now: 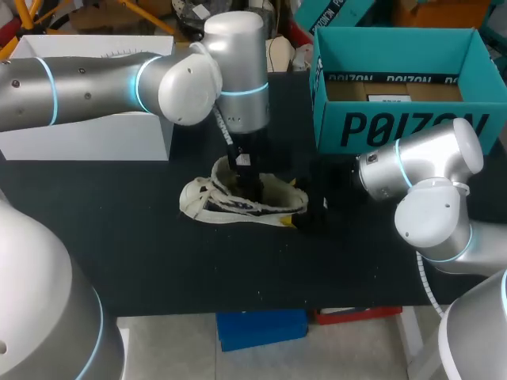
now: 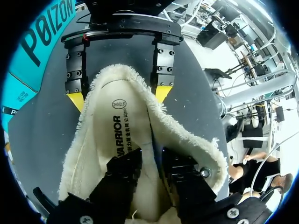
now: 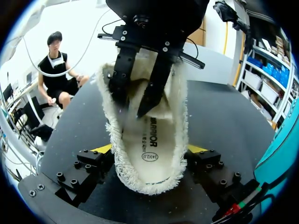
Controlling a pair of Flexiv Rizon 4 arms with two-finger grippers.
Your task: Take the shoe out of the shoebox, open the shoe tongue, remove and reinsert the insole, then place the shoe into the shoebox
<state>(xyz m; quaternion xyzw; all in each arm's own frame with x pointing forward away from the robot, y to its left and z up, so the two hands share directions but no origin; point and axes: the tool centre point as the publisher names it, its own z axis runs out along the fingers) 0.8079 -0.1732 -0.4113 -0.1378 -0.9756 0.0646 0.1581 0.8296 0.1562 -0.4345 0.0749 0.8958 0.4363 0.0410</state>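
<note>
Left tool (image 2: 149, 163) down inside shoe (image 1: 214, 202) opening, over insole (image 2: 112, 135). Right tool (image 3: 149, 149) at heel end, one finger against each side of heel, left tool straight ahead of it. Shoe on table (image 1: 119, 237), beneath left tool. Shoebox (image 1: 396, 127) on table off to right tool's side, apart from shoe. Second box (image 1: 87, 134) beyond left tool, opposite side from shoebox.

A black table (image 1: 158, 261) carries a white box (image 1: 87, 119) near its far left corner.
</note>
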